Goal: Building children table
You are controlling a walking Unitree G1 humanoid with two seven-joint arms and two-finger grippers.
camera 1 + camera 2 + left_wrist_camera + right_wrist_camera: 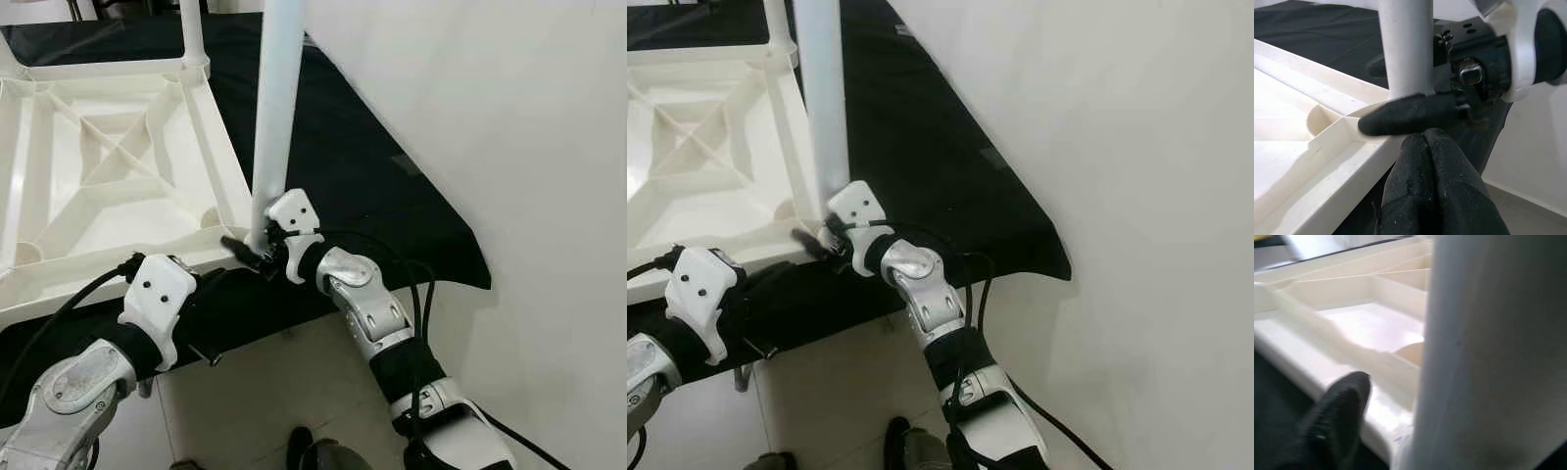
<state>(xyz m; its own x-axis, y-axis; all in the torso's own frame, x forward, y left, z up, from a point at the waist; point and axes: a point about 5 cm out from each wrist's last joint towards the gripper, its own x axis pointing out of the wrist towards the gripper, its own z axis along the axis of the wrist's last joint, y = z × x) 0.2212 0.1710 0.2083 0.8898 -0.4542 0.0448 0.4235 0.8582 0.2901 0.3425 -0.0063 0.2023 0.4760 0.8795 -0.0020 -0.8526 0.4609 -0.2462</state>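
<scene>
The left pincer [1425, 161] sits closest, its two black fingers pressed together on nothing, low against the near rim of the upturned white tabletop [98, 176] that lies on a black-covered worktop [392, 196]. Just beyond it the right pincer [257, 247] is open around the base of a white table leg [277, 98], which stands upright in the near corner socket with one finger [1400, 115] crossing its front. My worry is that the tall leg, held by neither pincer, could lean or bind in the socket if pushed off-axis, and the light tabletop might slide on the cloth.
</scene>
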